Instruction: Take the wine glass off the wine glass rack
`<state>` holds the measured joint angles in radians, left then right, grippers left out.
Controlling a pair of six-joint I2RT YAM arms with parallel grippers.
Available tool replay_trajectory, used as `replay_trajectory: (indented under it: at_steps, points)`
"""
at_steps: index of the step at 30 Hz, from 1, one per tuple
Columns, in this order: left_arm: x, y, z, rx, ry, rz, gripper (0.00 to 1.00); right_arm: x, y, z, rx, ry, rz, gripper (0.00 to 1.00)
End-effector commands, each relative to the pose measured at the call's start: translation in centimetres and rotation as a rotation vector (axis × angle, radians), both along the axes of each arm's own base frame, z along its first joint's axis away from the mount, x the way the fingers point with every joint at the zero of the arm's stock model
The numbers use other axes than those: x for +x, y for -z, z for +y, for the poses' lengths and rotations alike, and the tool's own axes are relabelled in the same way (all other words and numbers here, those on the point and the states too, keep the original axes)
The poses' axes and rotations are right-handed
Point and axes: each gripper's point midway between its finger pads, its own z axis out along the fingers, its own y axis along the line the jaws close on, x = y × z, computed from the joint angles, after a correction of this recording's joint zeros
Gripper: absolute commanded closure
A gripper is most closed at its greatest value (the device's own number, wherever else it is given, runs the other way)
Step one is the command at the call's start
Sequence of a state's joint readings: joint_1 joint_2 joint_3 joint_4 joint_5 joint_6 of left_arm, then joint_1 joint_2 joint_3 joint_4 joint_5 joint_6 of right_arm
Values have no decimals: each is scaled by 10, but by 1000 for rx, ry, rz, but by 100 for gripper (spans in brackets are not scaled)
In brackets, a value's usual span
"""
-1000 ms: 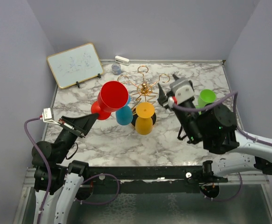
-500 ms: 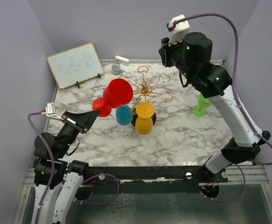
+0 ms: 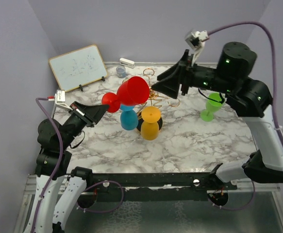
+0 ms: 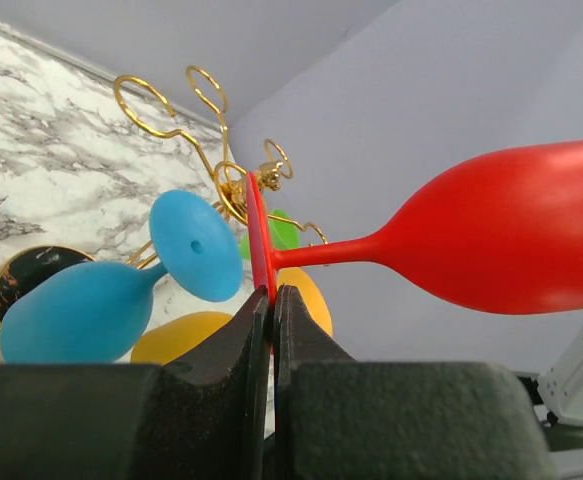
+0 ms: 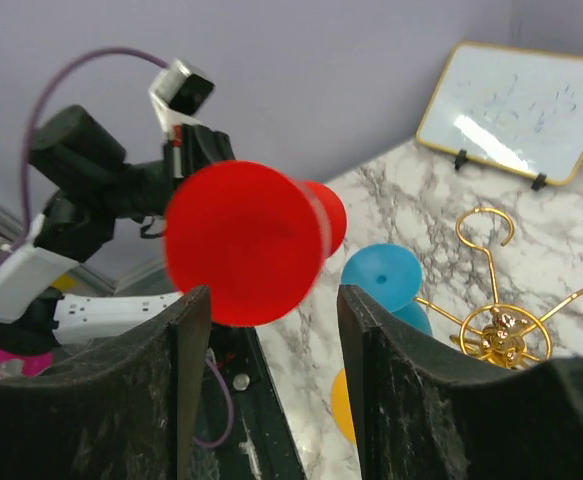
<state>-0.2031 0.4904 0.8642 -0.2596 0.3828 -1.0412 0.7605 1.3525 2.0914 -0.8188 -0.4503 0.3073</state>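
left gripper (image 4: 272, 297) pinches red wine glass (image 4: 511, 240) foot, held sideways (right gripper (image 5: 271, 305) spread, facing it).

The marble table (image 3: 190, 141) is carrying a few things. A whiteboard (image 3: 78, 68) is leaning on its stand at the far left, and a small grey cup (image 3: 120, 72) and a white block (image 3: 126, 62) are sitting by the back edge. The wine glass rack (image 5: 501, 336) is standing mid-table, and a green glass (image 3: 211, 106) is standing upright to its right, apart from it.
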Motion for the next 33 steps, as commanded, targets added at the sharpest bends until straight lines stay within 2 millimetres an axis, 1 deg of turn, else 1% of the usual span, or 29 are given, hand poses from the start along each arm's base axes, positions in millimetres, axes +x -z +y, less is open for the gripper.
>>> replay_trajectory:
  at_steps: [1,9,11,14,18,21,23,24,26,27,28,30,33]
  points:
    - [-5,-31,-6,63,48,-105,100,9,35,26,-78,-75,113,46]
    - [4,-32,-10,89,69,-93,100,17,39,32,-87,-63,125,47]
    - [4,-33,-10,91,71,-95,100,18,41,32,-86,-63,129,49]
    - [6,-31,-11,95,74,-87,100,21,44,34,-89,-59,143,59]
    - [6,-32,-12,98,78,-89,100,26,52,36,-105,-40,170,80]
    - [6,-33,-11,102,76,-89,100,33,57,33,-118,8,178,97]
    - [6,-32,-10,107,69,-84,100,39,56,28,-113,59,170,99]
    - [6,-32,-9,109,65,-84,92,42,57,25,-112,84,168,99]
    - [7,-29,-9,113,61,-82,70,44,55,20,-100,123,156,99]
    - [7,-27,-7,117,51,-75,61,46,53,16,-94,145,149,99]
    - [8,-26,-5,124,38,-71,55,47,51,12,-83,167,139,99]
    - [8,-23,0,142,4,-67,48,49,47,5,-65,207,123,99]
    - [9,-21,9,172,-51,-65,42,49,38,-4,-32,246,96,99]
